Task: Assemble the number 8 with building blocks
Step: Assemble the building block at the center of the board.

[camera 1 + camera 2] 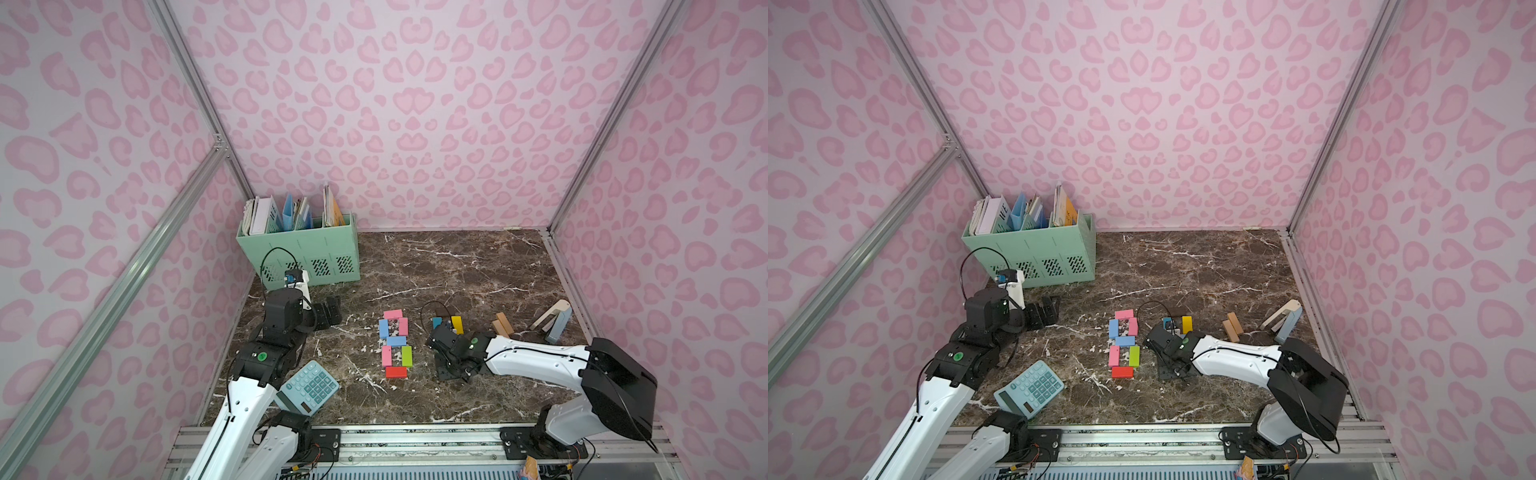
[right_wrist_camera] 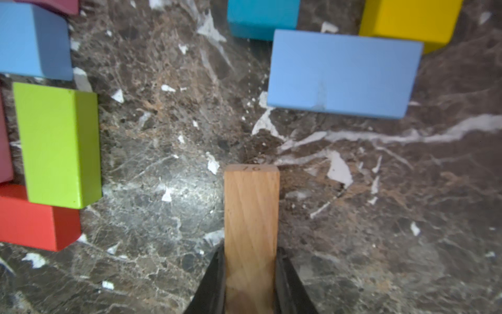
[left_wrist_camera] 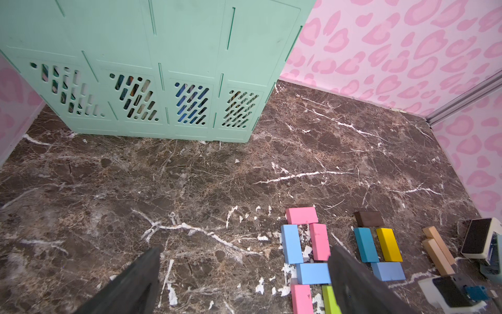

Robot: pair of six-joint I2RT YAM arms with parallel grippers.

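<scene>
Left arm (image 1: pixel 243 409): rounded white shell links, small dark holes along the side; black joint housings.
Left arm marking: round green sticker (image 1: pixel 261 356) on a black joint.
Left arm cable (image 1: pixel 276 250): thin, black, looped; a second run along the white link.
Left wrist camera (image 1: pixel 298 284): white body, blue part on top.
Left gripper (image 3: pixel 245 248): two flat dark grey fingers (image 3: pixel 135 280), tapering, matte.
Right arm (image 1: pixel 536 359): white shell link, black cable along the top; bulky black elbow housing (image 1: pixel 619 386).
Right arm marking: round green dot (image 1: pixel 473 343) near the wrist.
Right gripper (image 2: pixel 251 250): black wedge-shaped fingers (image 2: pixel 213 282).
Base plates (image 1: pixel 519 444): black, flat, screw heads visible; thin red and yellow wires beside.
</scene>
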